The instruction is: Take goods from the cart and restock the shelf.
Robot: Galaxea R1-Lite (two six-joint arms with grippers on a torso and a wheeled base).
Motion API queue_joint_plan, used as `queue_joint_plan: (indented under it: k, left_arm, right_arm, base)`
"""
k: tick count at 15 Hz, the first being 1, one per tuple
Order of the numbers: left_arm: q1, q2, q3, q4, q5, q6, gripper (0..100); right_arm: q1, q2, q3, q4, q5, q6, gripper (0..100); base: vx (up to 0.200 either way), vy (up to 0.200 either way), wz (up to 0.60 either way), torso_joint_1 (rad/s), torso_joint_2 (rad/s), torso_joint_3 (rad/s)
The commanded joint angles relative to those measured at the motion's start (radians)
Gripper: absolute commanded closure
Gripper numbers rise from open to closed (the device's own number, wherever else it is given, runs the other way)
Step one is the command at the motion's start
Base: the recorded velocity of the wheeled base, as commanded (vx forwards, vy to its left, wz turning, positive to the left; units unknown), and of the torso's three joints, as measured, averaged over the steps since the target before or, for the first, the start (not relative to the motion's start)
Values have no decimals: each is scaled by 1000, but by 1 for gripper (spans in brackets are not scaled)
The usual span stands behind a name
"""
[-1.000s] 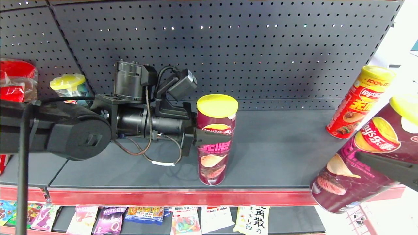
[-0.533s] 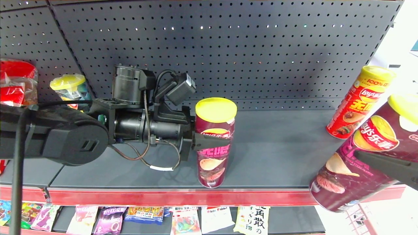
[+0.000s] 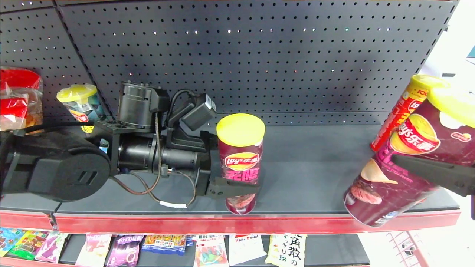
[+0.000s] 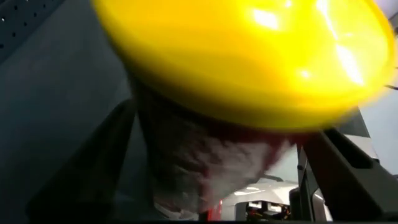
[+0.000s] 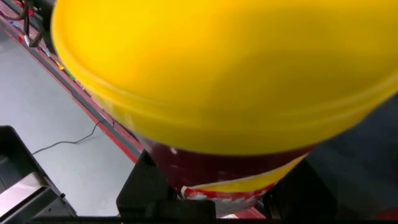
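A purple chips can [image 3: 240, 163] with a yellow lid [image 4: 249, 56] stands upright near the front of the dark shelf [image 3: 308, 167]. My left gripper [image 3: 232, 187] is low around this can, open, with a finger on either side and small gaps to the can body [image 4: 205, 162]. At the right, my right gripper [image 3: 430, 172] is shut on a second purple chips can [image 3: 404, 159]. That can is tilted and hangs over the shelf's front right corner, its yellow lid [image 5: 224, 62] close to the wrist camera. A red chips can [image 3: 406, 107] leans behind it.
A yellow-lidded jar [image 3: 78, 98] and red bagged goods [image 3: 16, 96] stand at the shelf's left end. A perforated back panel [image 3: 259, 55] closes the rear. Snack packets [image 3: 207, 248] hang on the lower level under the red front rail [image 3: 222, 224]. Free shelf lies between the two purple cans.
The left can came down slightly, and my left gripper slid lower along it, uncovering the label. My right gripper carried its tilted can up and leftward, partly covering the red can.
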State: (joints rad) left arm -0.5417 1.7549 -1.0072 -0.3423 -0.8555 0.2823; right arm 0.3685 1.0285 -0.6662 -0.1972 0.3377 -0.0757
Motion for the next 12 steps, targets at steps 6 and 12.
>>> queue_joint_plan:
  k: [6,12]
  left_arm:
    - [94,-147,173,-3,1,0,0]
    - [226,-305,351,-3,35,-2,0]
  right_arm:
    - [29,323,-233,-7,4,-39,100]
    - [110,593,-490,-7,0,-50,100]
  base:
    - [0,0,0,0,0,0]
    - [0,0,0,0,0,0]
